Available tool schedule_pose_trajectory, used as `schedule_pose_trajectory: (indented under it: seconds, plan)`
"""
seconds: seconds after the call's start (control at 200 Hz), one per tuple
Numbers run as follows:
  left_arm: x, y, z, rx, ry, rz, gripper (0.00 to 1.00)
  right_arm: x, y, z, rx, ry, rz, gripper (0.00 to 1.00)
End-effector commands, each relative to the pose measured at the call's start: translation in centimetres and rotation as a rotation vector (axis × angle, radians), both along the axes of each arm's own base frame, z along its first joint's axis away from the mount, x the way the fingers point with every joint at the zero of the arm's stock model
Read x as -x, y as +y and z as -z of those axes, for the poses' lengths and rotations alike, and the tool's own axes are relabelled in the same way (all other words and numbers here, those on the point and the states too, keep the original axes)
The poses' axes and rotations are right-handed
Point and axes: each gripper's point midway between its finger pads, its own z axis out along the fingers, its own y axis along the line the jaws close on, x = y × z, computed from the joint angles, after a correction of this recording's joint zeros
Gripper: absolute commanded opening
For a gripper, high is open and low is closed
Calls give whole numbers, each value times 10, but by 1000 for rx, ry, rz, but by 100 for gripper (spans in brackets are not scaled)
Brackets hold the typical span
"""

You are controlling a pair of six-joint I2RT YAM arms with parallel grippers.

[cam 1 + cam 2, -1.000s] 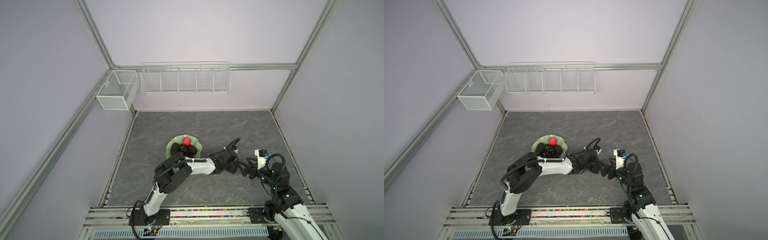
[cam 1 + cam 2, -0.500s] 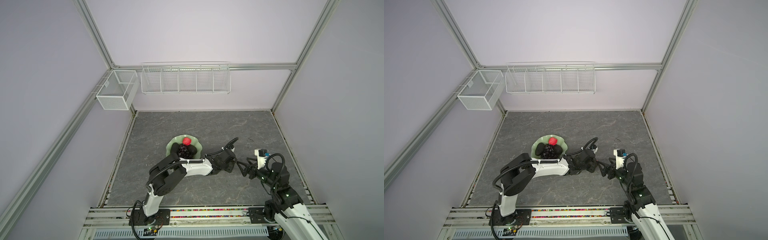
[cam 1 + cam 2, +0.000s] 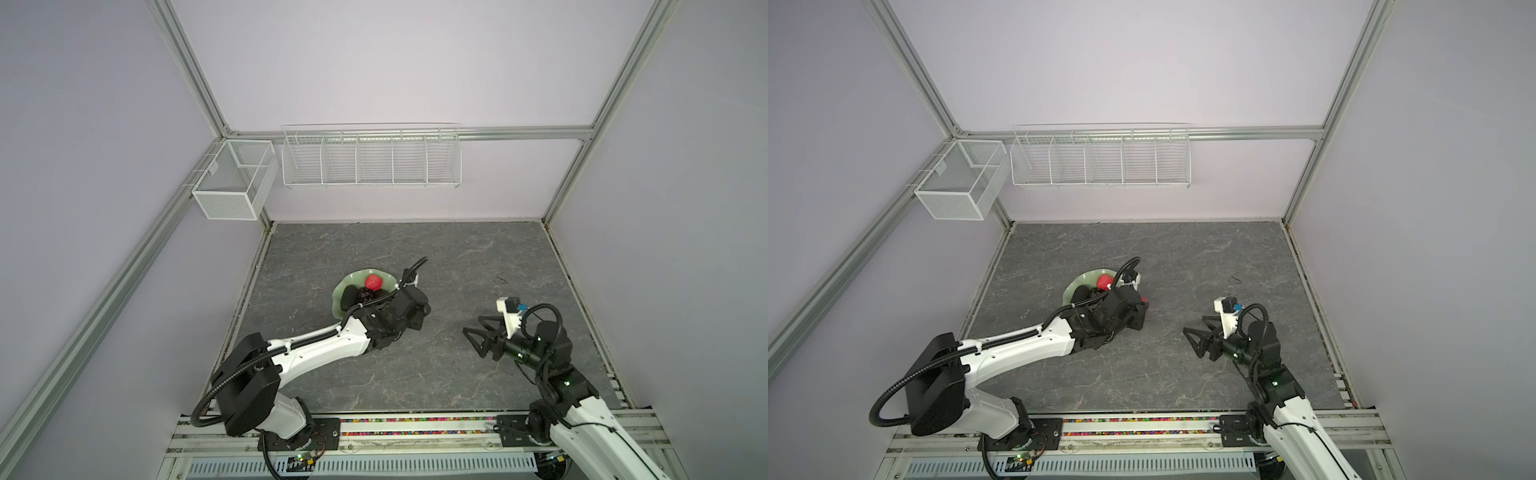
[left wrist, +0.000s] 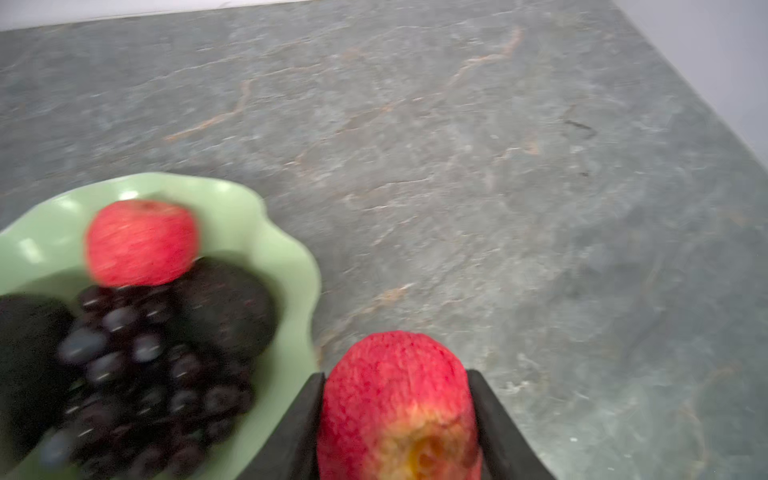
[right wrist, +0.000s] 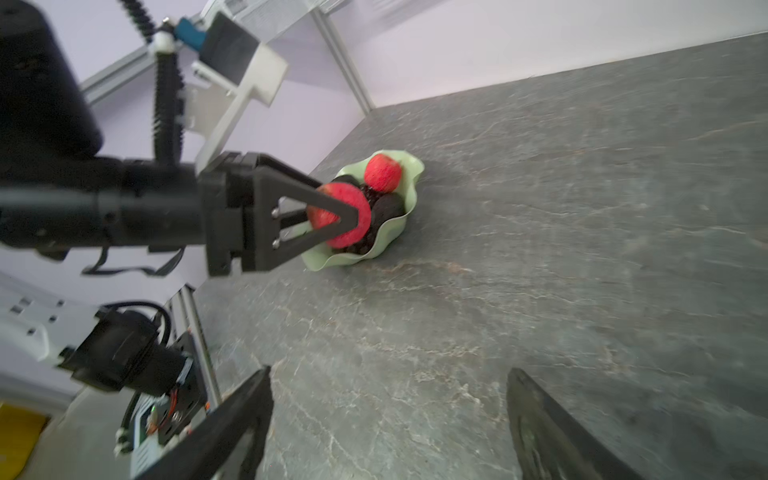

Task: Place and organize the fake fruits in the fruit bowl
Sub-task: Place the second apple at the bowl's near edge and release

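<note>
The pale green fruit bowl (image 3: 337, 300) (image 3: 1070, 286) (image 4: 291, 257) (image 5: 399, 232) sits left of centre on the grey table. Inside it are one red apple (image 3: 373, 282) (image 4: 141, 243) (image 5: 382, 173), dark grapes (image 4: 141, 374) and two avocados (image 4: 226, 307). My left gripper (image 3: 415, 321) (image 3: 1138, 320) (image 4: 395, 374) is shut on a second red apple (image 4: 399, 403) (image 5: 365, 216), holding it just outside the bowl's right rim. Further right, my right gripper (image 3: 473, 332) (image 3: 1194, 326) (image 5: 389, 371) hangs open and empty over bare table.
A long white wire basket (image 3: 371, 158) and a smaller mesh basket (image 3: 232, 185) hang on the back and left walls. Walls close the table on three sides. The arms' mounting rail (image 3: 415, 432) runs along the front edge.
My left gripper has narrowed onto the apple and carried it left, away from the right gripper and up to the bowl. The right arm has shifted slightly left, open.
</note>
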Motion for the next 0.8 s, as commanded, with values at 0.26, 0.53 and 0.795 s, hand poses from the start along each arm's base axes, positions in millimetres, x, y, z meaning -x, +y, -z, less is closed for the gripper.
schedule_pose_trajectory:
  seconds: [0.26, 0.53, 0.795]
  plan:
    - [-3, 87, 34, -139, 105, -196, 47, 34, 52, -6, 65, -117, -275, 89]
    - [-8, 95, 46, -160, 125, -222, 47, 31, 48, -4, 85, -122, -244, 89]
    - [-12, 91, 59, -172, 149, -220, 48, 30, 47, -3, 91, -123, -235, 89]
